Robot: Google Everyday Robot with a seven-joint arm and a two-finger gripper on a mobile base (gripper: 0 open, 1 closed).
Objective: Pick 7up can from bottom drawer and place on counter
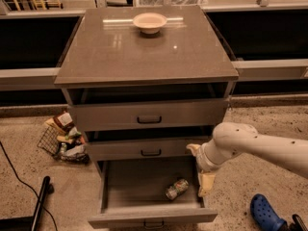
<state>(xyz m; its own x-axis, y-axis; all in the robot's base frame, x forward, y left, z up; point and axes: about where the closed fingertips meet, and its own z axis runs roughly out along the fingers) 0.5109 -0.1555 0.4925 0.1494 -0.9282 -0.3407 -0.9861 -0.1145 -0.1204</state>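
Blue shoe (pixel 264 214): in the lower right corner, on the speckled floor; well apart from the cabinet
Black pole (pixel 40 202): lies aslant on the floor at lower left; a thin dark cable (pixel 13 168) curves past it
Bottom drawer (pixel 144 216): pulled far out toward the camera; its grey front is nearest, and its floor is open to view
7up can (pixel 176 188): lies on its side on the floor of the bottom drawer; right of centre and toward the front; aslant, near the right wall but not touching it
Hand (pixel 203 173): hangs at the drawer's right rim, just beside the can and above it to the right; apart from the can, which is not in its hold; it is open
Arm (pixel 262 147): white and rounded; reaches in from the right edge and bends down toward the drawer
Middle drawer (pixel 144 151): grey front with a small dark handle; a dark gap shows above it
Wire basket (pixel 54 139): on the floor left of the cabinet; stuffed with packets and wrappers
Top drawer (pixel 149 115): grey front with a dark handle; a dark gap under the slab above
Worktop (pixel 144 57): glossy grey-brown slab; juts out wider than the drawers; catches streaks of light
Bowl (pixel 149 22): pale and upright; stands at the far middle of the worktop
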